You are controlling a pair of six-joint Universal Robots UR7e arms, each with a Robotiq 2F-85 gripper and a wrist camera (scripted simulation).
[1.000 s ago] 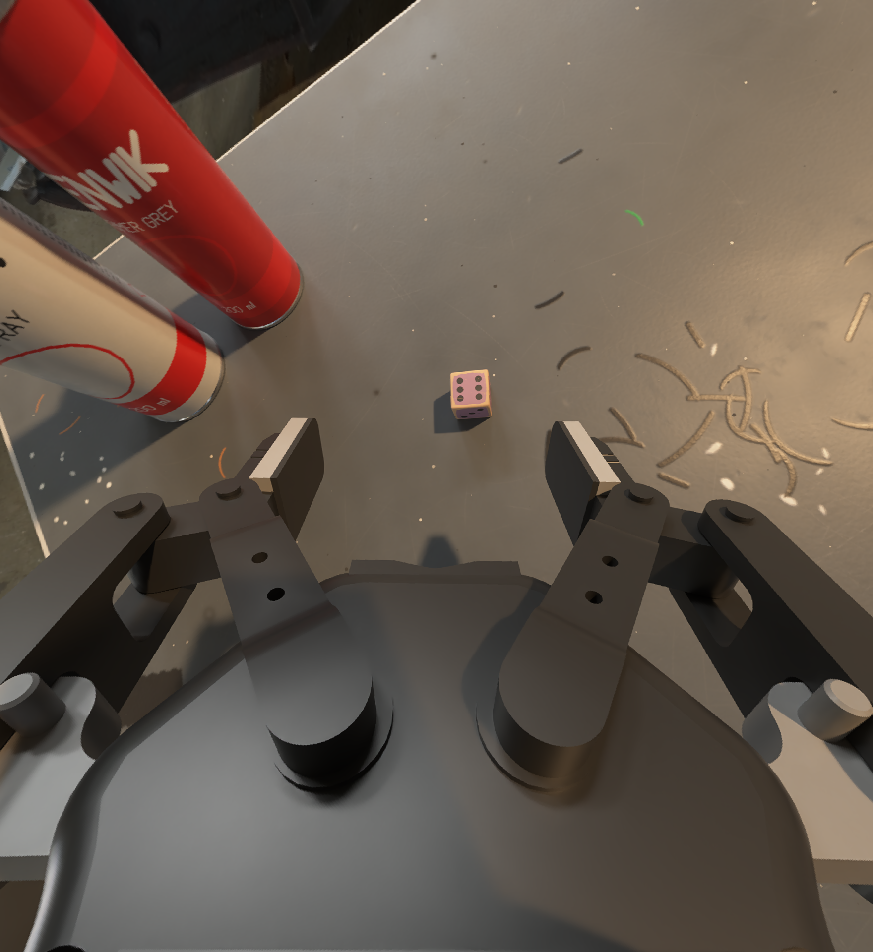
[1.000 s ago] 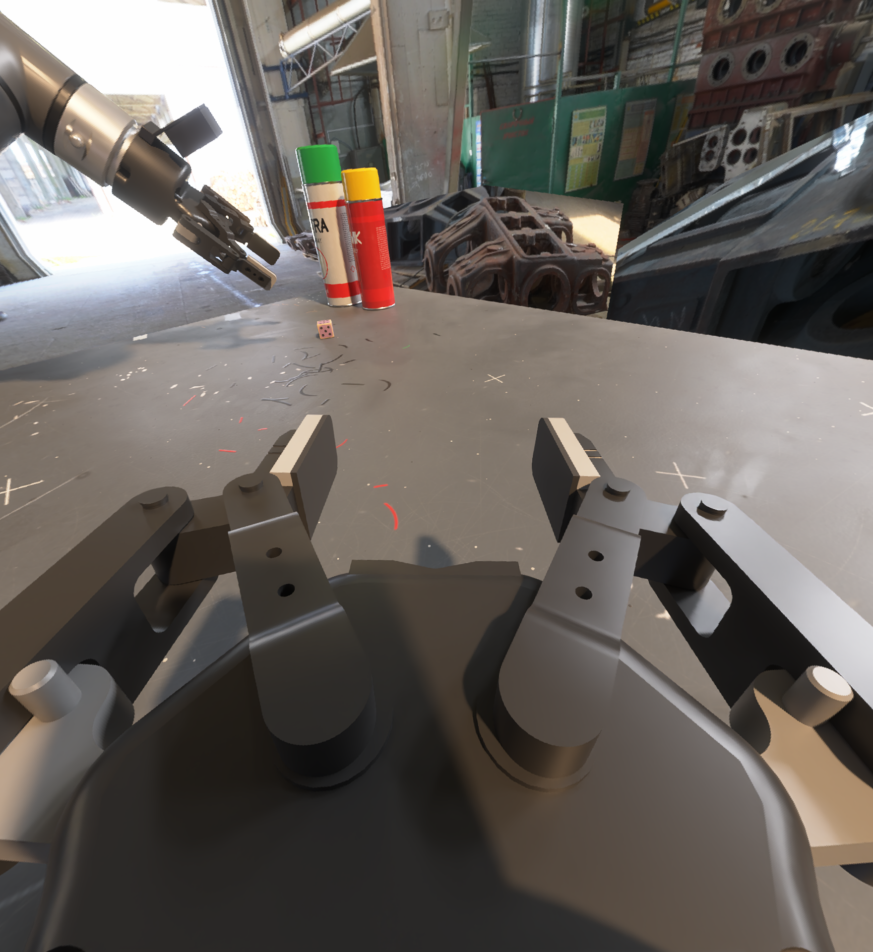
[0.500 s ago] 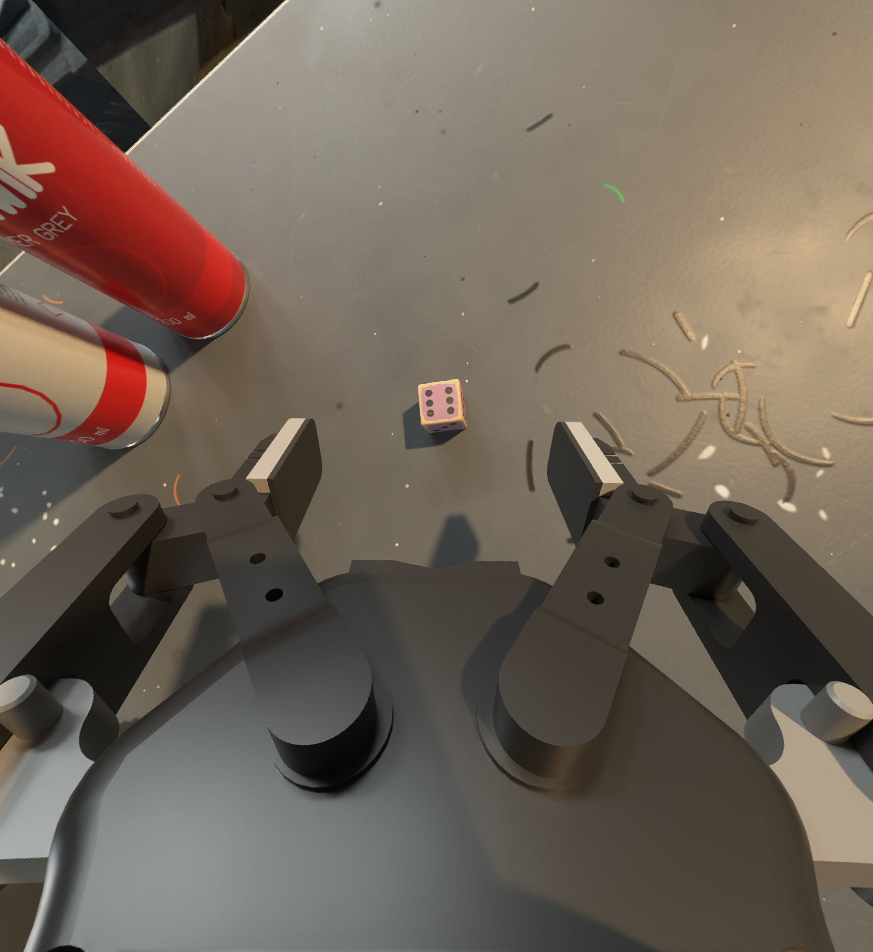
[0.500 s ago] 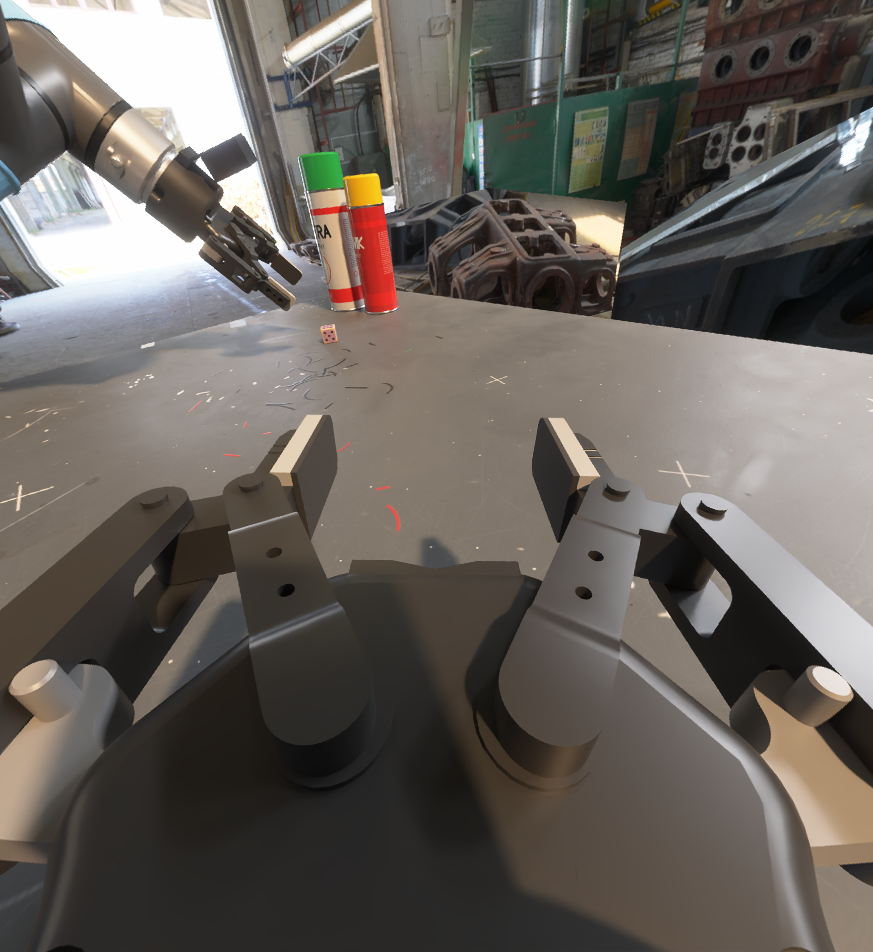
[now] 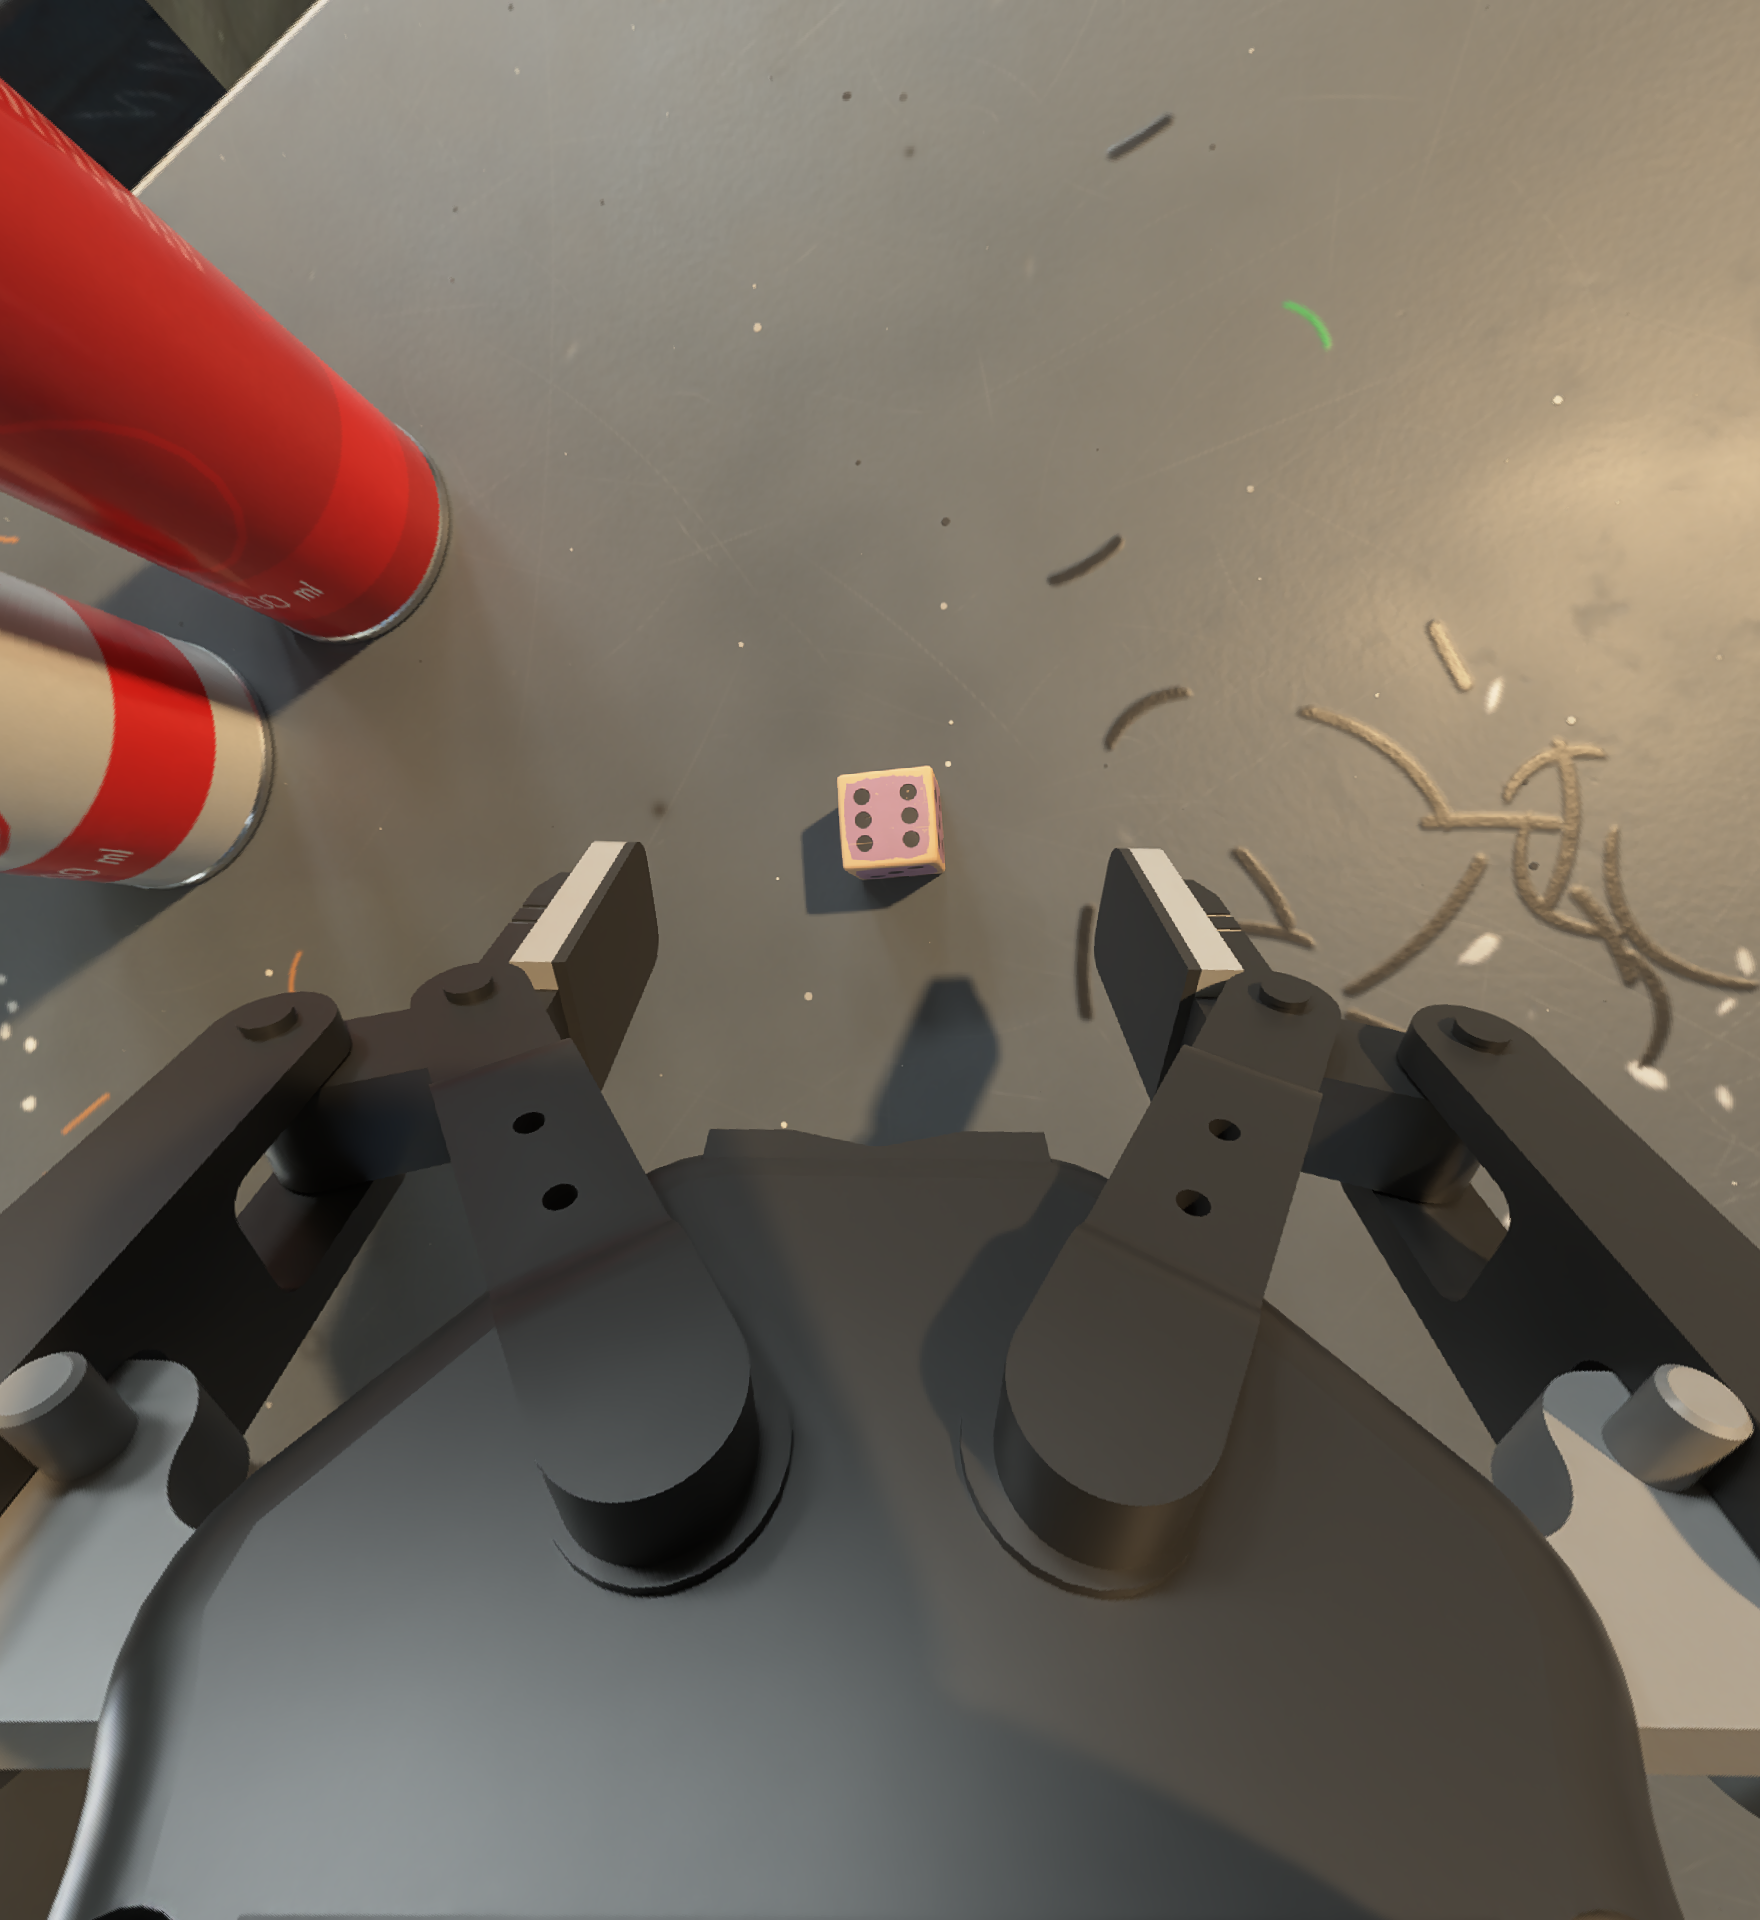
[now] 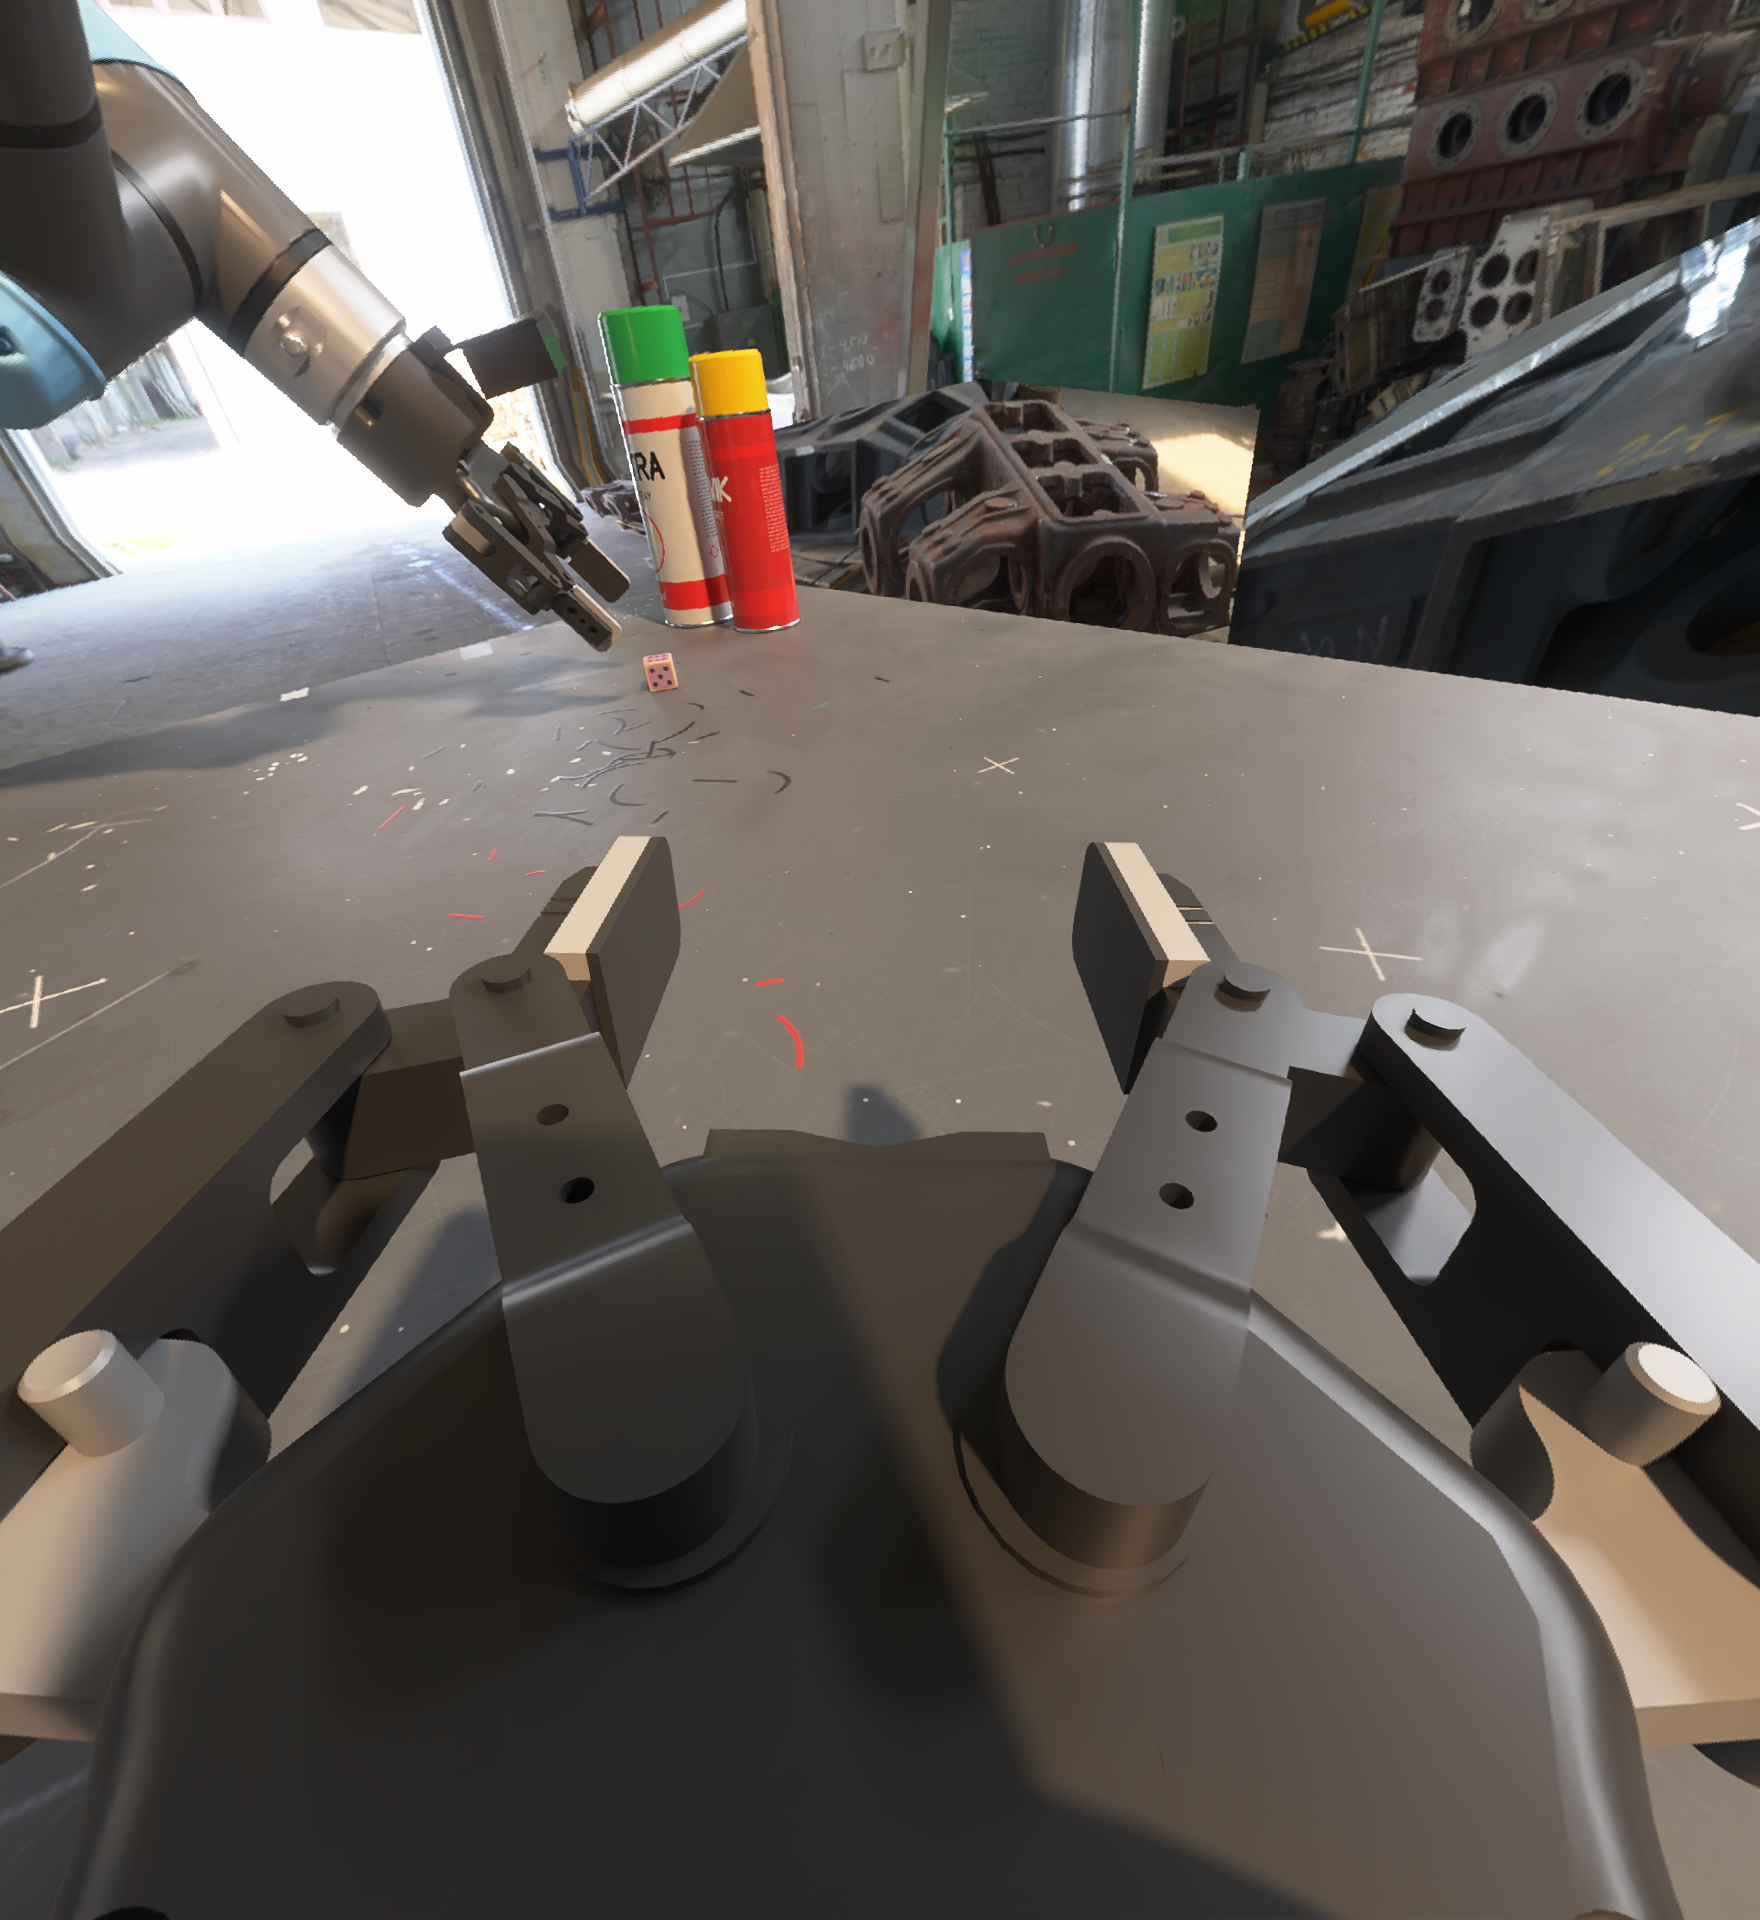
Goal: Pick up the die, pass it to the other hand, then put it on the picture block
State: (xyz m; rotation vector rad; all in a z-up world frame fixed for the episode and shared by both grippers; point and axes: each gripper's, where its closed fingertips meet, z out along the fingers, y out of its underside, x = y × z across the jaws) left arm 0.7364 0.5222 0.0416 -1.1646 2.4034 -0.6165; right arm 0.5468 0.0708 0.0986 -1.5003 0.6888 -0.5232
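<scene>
A small pink die with tan edges (image 5: 890, 821) lies on the grey table, six dots up. My left gripper (image 5: 881, 899) is open and hovers above it, the die just beyond the line between the fingertips. In the right wrist view the die (image 6: 660, 671) sits far off, with the left gripper (image 6: 585, 613) just above and left of it. My right gripper (image 6: 881, 904) is open and empty, low over the near part of the table. No picture block shows in either view.
Two upright spray cans stand close left of the die: a red one (image 5: 180, 416) and a white-and-red one (image 5: 86, 748); in the right wrist view they stand behind the die (image 6: 741, 499). Metal shavings (image 5: 1541, 852) lie right of the die. The table edge (image 5: 232, 125) runs behind the cans.
My left gripper has come down and closer to the die, which now sits nearer between the fingertips. The right gripper has not moved.
</scene>
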